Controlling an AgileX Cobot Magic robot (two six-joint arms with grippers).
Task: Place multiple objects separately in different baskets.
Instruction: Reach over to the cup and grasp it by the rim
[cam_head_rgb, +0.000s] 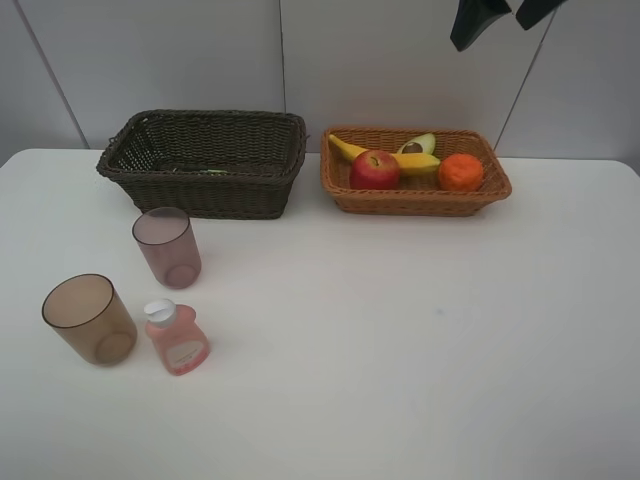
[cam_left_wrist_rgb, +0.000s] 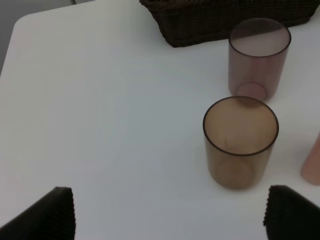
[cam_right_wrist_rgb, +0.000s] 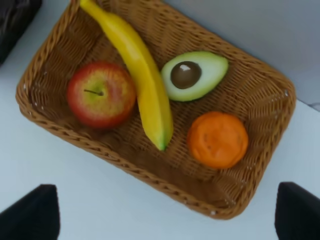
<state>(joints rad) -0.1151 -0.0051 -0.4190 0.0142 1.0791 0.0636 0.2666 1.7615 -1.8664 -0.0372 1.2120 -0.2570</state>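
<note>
Above tan basket (cam_right_wrist_rgb: 260, 105) of banana (cam_right_wrist_rgb: 145, 85), apple (cam_right_wrist_rgb: 100, 94), halved avocado (cam_right_wrist_rgb: 195, 75), tangerine (cam_right_wrist_rgb: 217, 139): right gripper (cam_right_wrist_rgb: 162, 215) spread, empty; left gripper (cam_left_wrist_rgb: 172, 215) spread near brown cup (cam_left_wrist_rgb: 240, 145).

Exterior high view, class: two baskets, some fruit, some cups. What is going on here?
A two-armed robot is sorting things into baskets. The banana, apple, avocado and tangerine lie in the tan basket, with the right gripper open above it, holding nothing. A pinkish cup, a brown cup and a pink bottle sit on the table near the dark basket. The left gripper, open and empty, points at the brown cup.
</note>
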